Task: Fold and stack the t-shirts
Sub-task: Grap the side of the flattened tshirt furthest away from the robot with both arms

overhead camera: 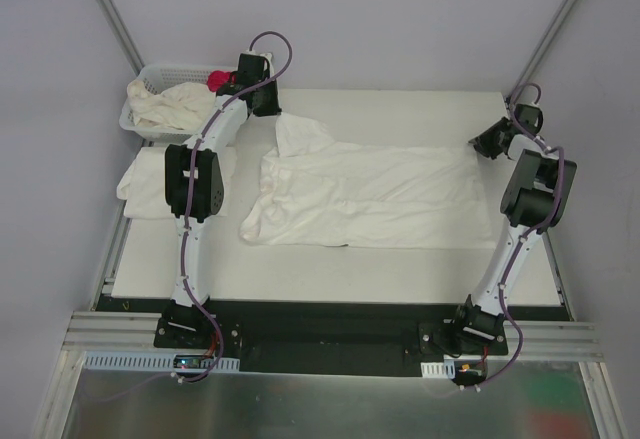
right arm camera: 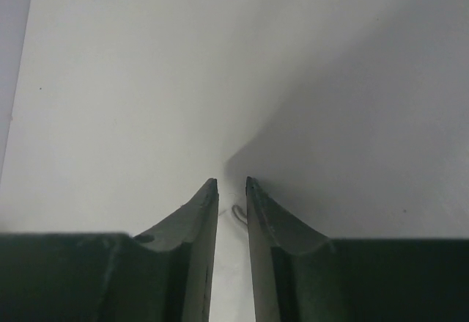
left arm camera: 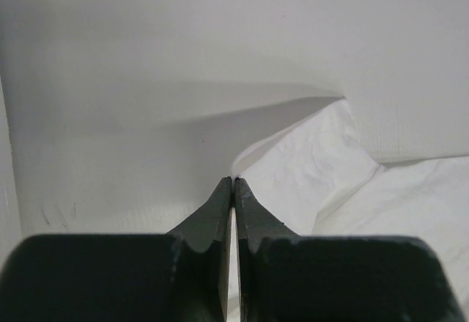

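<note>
**Left tool [left arm camera: 234, 180] clenched on t-shirt [overhead camera: 370, 194] corner**

My left tool pinches a raised corner of the t-shirt, which lies spread mid-bench [overhead camera: 330, 259]. My right tool [right arm camera: 231, 181] stands narrowly parted at the shirt's right edge. It has not yet caught cloth. Only the overhead view shows the basket [overhead camera: 140, 129], at the far-left corner.

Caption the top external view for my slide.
Left claw pinches one far corner of a white shirt spread on the table, right claw closing at the other; basket at far left.
</note>
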Robot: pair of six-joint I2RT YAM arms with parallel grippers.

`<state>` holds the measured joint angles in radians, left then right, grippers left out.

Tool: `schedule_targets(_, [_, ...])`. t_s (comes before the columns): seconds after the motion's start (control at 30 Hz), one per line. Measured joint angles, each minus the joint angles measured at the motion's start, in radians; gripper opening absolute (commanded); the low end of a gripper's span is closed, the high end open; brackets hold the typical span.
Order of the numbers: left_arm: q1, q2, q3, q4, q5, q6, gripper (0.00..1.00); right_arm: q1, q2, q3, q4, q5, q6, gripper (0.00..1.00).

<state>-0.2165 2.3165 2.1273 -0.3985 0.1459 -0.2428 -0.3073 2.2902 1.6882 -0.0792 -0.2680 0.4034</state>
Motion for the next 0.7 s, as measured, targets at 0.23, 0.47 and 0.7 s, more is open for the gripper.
schedule_targets(0.23, [0.000, 0.000, 0.000, 0.000, 0.000, 0.000, 0.00, 0.002, -0.004, -0.029, 0.016, 0.000, 0.005, 0.01])
schedule_targets(0.47, [0.000, 0.000, 0.000, 0.000, 0.000, 0.000, 0.00, 0.002, -0.006, -0.034, 0.021, -0.001, 0.007, 0.01])
schedule_targets(0.7, [0.000, 0.000, -0.001, 0.000, -0.002, 0.000, 0.00, -0.002, -0.007, -0.024, 0.004, 0.001, 0.004, 0.01])
